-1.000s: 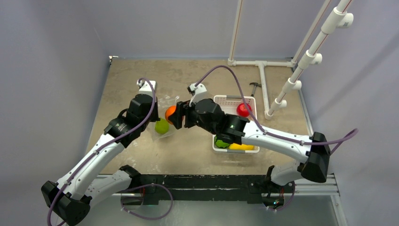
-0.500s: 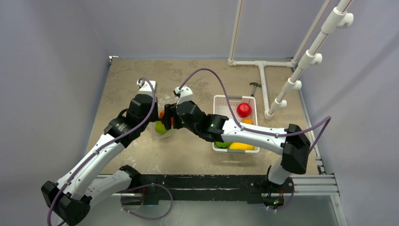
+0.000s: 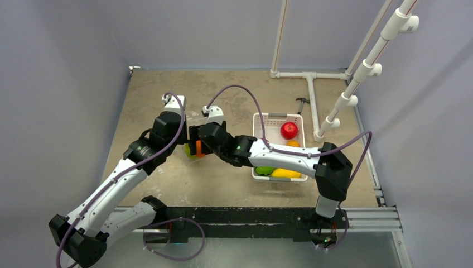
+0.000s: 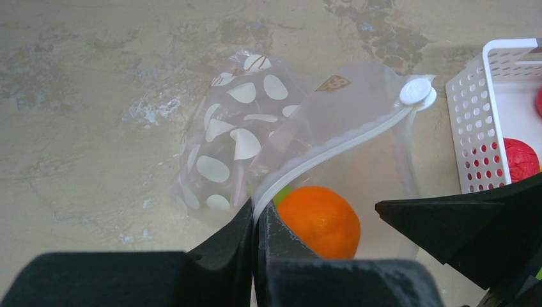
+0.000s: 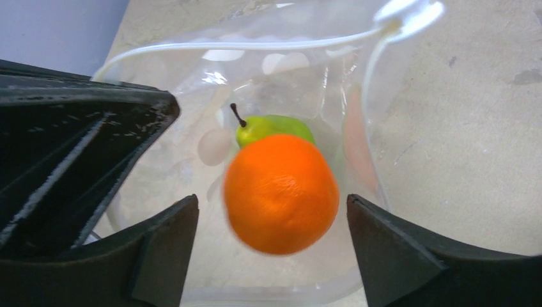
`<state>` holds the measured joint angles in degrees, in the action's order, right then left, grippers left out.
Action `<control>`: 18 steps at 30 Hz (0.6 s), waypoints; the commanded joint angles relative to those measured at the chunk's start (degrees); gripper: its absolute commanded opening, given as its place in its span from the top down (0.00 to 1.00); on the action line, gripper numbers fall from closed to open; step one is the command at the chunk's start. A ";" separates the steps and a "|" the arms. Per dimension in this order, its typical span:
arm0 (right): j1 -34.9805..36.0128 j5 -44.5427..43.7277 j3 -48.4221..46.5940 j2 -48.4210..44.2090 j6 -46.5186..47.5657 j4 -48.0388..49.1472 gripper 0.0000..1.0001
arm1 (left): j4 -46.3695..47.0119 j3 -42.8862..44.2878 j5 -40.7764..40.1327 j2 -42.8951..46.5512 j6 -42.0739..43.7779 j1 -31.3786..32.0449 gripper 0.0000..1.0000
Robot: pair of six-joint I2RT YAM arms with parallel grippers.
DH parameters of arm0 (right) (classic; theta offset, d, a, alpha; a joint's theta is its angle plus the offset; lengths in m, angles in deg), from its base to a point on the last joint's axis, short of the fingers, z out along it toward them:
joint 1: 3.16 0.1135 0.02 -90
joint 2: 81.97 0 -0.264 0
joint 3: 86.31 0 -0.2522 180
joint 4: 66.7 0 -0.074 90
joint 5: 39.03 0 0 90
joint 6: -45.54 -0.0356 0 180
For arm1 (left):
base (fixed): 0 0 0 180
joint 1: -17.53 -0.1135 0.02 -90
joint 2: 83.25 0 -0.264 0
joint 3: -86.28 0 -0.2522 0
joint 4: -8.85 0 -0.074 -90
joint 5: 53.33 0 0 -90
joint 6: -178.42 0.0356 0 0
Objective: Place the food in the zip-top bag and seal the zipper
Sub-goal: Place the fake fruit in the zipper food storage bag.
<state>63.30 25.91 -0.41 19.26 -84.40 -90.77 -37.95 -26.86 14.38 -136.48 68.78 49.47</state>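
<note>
The clear zip-top bag (image 4: 358, 128) is held up by its rim with its mouth open. My left gripper (image 4: 257, 214) is shut on the pale zipper strip (image 4: 332, 153) at the mouth's edge. My right gripper (image 5: 271, 199) is open over the mouth. The orange fruit (image 5: 281, 192) is between its fingers, touching neither, blurred, inside the bag opening. A yellow-green pear (image 5: 275, 126) lies deeper in the bag. In the top view both grippers meet at the bag, and the orange (image 3: 199, 148) shows between them.
The white slotted basket (image 3: 279, 118) stands right of the bag and holds a red fruit (image 3: 289, 130), an orange piece (image 3: 293, 144), a yellow one (image 3: 286, 173) and a green one (image 3: 264, 170). A white pipe frame (image 3: 312, 95) stands behind it.
My right gripper moved down at the bag mouth and opened. The orange left its fingers and sits in the opening. The left gripper held still.
</note>
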 commanded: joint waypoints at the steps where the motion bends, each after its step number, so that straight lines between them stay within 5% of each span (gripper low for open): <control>1: 0.08 -3.08 -3.18 -1.13 -2.38 -0.82 0.08 | 2.06 -0.20 -0.30 0.32 1.08 -0.17 1.00; 4: 0.08 -3.46 -2.49 -2.52 -3.02 -1.00 0.01 | 2.05 -0.22 -0.39 0.26 1.05 -0.15 1.00; 18: 0.07 -7.32 3.23 -14.77 -8.04 -6.30 0.04 | 1.95 -0.27 -0.57 -0.12 1.04 -0.15 1.00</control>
<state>63.30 22.59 1.78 8.22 -89.43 -93.98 -37.97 -27.17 13.97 -136.70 69.55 49.43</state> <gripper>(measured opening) 0.964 0.003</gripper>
